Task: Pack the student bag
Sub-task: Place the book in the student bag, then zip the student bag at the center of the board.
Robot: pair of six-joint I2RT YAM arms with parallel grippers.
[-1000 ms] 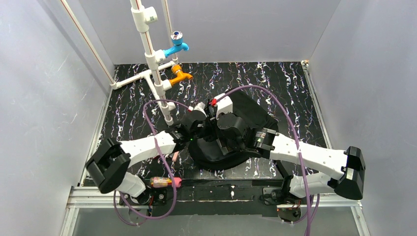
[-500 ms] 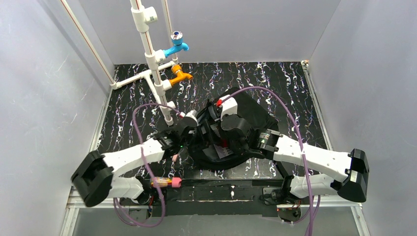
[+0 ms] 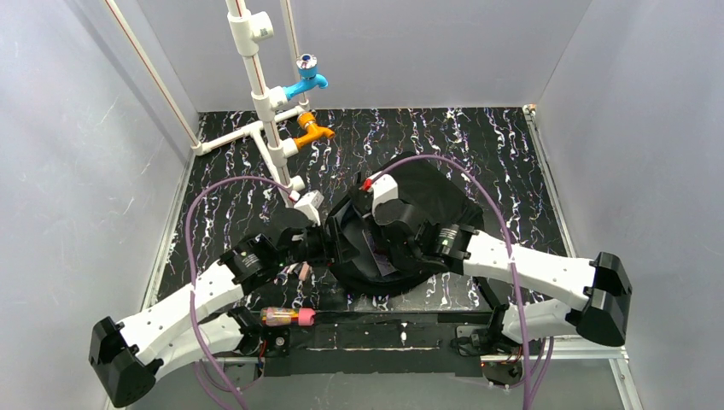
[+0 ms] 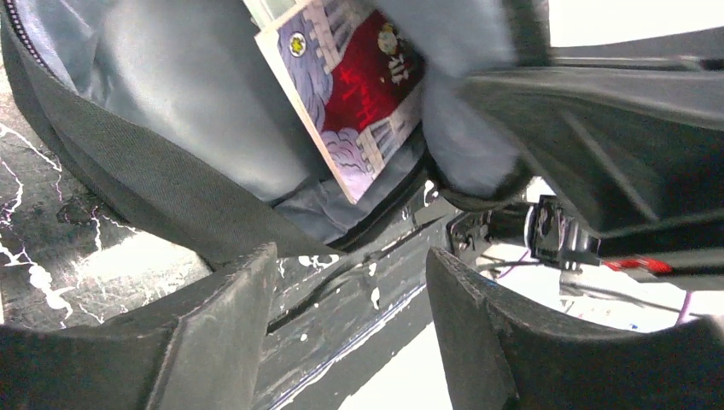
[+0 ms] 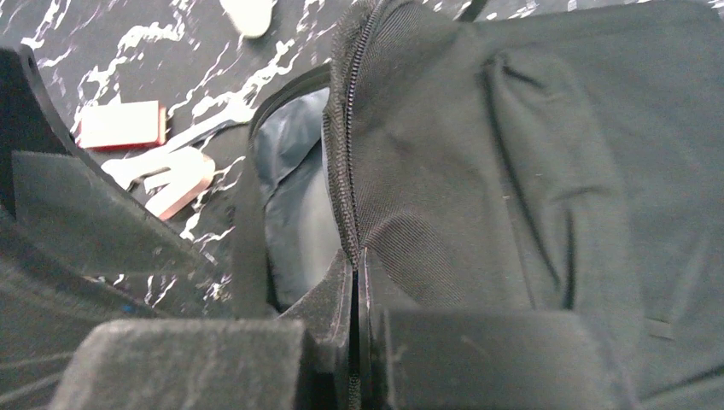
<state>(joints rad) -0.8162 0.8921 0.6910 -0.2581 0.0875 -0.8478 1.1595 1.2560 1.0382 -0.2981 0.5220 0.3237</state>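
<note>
The student bag (image 3: 437, 195), black with grey lining, lies mid-table with its mouth facing left. My right gripper (image 3: 372, 244) is shut on the bag's zipper rim (image 5: 346, 154) and holds the flap up; in the right wrist view the right gripper (image 5: 356, 286) pinches that rim. My left gripper (image 3: 327, 246) sits just outside the bag's mouth. In the left wrist view the left gripper (image 4: 350, 278) is open with nothing between its fingers (image 4: 226, 316). A book (image 4: 354, 90) with a red and purple cover lies inside the student bag (image 4: 137, 184).
A pink block (image 5: 119, 124) and a pale pink piece (image 5: 175, 181) lie on the marbled table left of the bag. A pink-capped marker (image 3: 286, 318) rests at the front edge. A white pipe stand (image 3: 273, 128) with blue and orange taps rises at the back left.
My left arm has drawn back out of the bag's mouth to the left and lower, and its jaws have opened. The right gripper keeps its hold on the rim.
</note>
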